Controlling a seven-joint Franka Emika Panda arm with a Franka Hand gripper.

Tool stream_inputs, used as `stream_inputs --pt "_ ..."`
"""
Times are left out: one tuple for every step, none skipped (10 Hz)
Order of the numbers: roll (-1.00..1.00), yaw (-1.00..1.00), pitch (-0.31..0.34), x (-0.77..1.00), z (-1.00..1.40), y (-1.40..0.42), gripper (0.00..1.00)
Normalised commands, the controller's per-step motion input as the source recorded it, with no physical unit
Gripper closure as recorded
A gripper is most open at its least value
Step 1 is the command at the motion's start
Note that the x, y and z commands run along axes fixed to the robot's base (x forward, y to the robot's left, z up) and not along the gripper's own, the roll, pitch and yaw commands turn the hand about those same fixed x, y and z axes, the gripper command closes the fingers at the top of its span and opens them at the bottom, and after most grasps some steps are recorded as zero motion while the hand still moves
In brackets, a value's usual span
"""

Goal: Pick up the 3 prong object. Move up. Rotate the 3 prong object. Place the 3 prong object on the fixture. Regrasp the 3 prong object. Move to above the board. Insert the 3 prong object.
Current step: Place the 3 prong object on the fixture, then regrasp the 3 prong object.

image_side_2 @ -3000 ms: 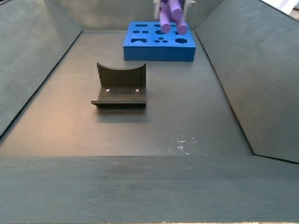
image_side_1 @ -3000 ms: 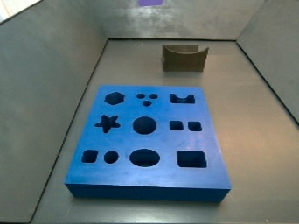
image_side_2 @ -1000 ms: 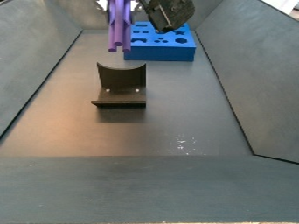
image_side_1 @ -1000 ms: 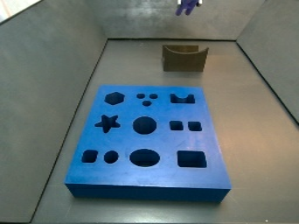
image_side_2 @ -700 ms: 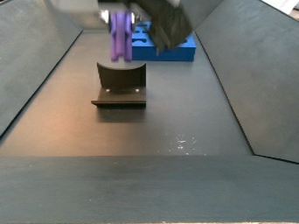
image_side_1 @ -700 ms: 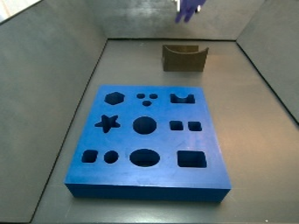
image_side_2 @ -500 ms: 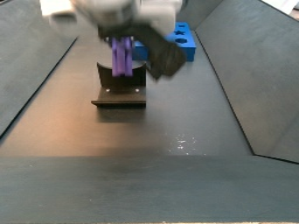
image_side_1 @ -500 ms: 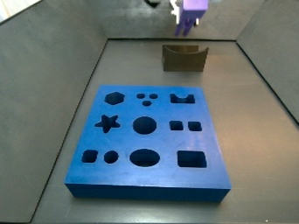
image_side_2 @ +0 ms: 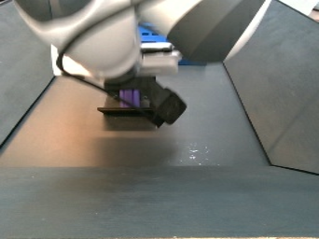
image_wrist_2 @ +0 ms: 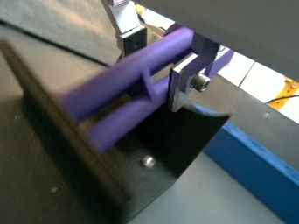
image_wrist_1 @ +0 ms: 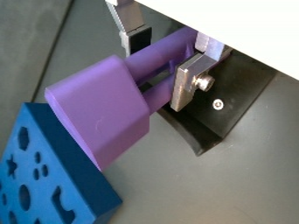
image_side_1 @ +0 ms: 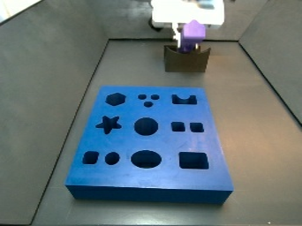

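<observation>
Hand [image_wrist_1: 162, 59] pinches the light purple plastic 3 prong object [image_wrist_1: 111, 109] between its silver fingers [image_wrist_1: 191, 77], holding it directly over the dark olive-brown notched fixture [image_side_1: 185, 58], near or at the notch; contact cannot be confirmed. Risk: if the prongs sit off-centre in the curved notch at release, the piece may roll or tip off, spoiling the regrasp. The large blue board with shaped cut-outs [image_side_1: 147, 138] lies well apart.

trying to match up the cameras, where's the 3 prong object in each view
Wrist view: the 3 prong object fills the centre, blocky head foremost, between the gripper fingers.
Wrist view: its prongs cross diagonally over the fixture.
Side view: purple just above the fixture.
Side view: a sliver under the arm.
Shared landmark: the fixture.
</observation>
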Motion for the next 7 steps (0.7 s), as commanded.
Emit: stream_inputs --pt "-0.13 -0.12 -0.047 0.09 -0.31 0.09 1.0" --pt "-0.11 -0.08 -0.067 0.06 -0.22 0.12 1.0" --pt "-0.11 -0.07 -0.069 0.06 -0.21 0.12 1.0" --pt "-0.11 -0.04 -0.067 0.06 -0.21 0.12 1.0" --pt "-0.11 -0.04 -0.067 0.06 -0.21 0.12 1.0" --pt "0.0 0.0 0.0 0.0 0.0 0.0 0.0" --pt "0.0 -0.01 -0.006 0.0 1.0 0.0 0.0"
